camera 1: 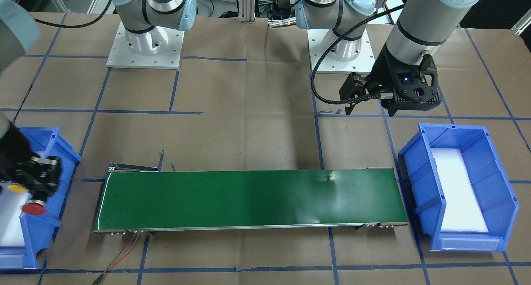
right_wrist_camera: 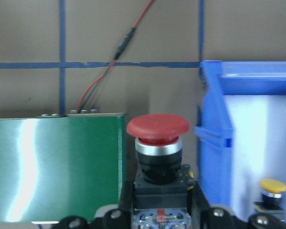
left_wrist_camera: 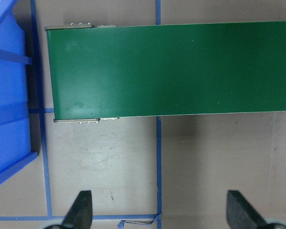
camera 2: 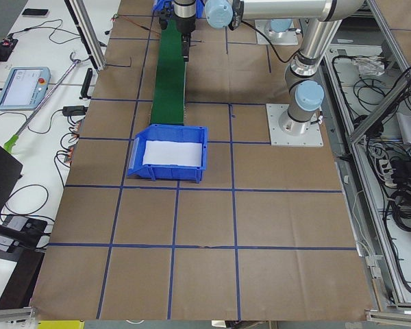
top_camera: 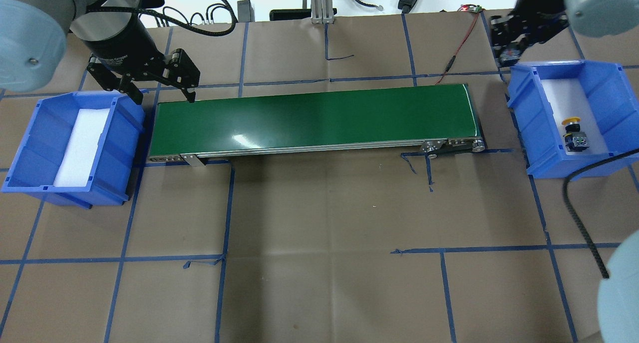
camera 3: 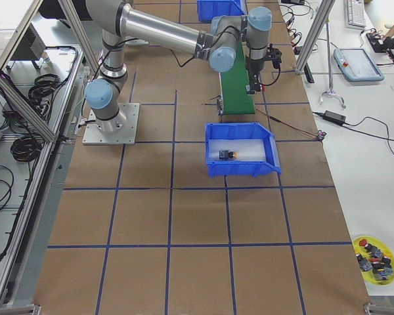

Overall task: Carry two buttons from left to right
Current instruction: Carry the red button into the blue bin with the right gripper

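My right gripper is shut on the black body of the red-capped button and holds it on its side over the gap between the green conveyor and the right blue bin. The front-facing view also shows the red button under this gripper. The yellow-capped button lies on white foam in that bin and also shows in the right wrist view. My left gripper is open and empty, above the table beside the conveyor's left end, with its fingertips wide apart.
A second blue bin with only white foam in it stands at the conveyor's left end. A red cable runs from the conveyor's right end to the table's back. Blue tape lines cross the brown table cover.
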Controlling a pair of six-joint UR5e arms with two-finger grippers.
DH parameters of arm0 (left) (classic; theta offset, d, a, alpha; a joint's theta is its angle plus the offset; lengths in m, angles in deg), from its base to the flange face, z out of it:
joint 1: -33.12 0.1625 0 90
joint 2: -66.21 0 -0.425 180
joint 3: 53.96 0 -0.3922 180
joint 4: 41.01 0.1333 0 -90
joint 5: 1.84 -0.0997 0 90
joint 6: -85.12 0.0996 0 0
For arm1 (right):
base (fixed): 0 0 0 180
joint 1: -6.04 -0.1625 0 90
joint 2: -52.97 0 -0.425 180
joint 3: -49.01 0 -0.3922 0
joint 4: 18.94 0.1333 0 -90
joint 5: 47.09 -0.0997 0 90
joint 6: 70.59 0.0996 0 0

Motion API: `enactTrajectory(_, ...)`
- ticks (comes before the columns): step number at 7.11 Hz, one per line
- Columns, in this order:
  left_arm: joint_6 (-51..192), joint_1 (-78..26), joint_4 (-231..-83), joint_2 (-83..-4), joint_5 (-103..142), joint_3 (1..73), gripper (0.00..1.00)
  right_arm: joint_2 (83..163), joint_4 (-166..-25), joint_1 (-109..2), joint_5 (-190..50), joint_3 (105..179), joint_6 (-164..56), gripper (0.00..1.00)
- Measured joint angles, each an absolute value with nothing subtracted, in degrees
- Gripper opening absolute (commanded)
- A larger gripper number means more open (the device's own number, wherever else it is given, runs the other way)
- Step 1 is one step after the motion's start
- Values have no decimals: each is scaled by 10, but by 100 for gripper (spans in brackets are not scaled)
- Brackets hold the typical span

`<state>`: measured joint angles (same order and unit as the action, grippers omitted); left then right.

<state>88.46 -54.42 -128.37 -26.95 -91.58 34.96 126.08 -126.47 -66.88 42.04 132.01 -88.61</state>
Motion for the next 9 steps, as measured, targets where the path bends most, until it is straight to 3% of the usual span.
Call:
enactTrajectory(3, 885, -544, -1284, -270, -916, 349, 100, 1231, -1274, -528, 402, 1319, -1074, 2)
enactTrajectory(9, 884, -544, -1284, -270, -916, 349, 100, 1121, -1330, -529, 372, 1328, -1091, 5)
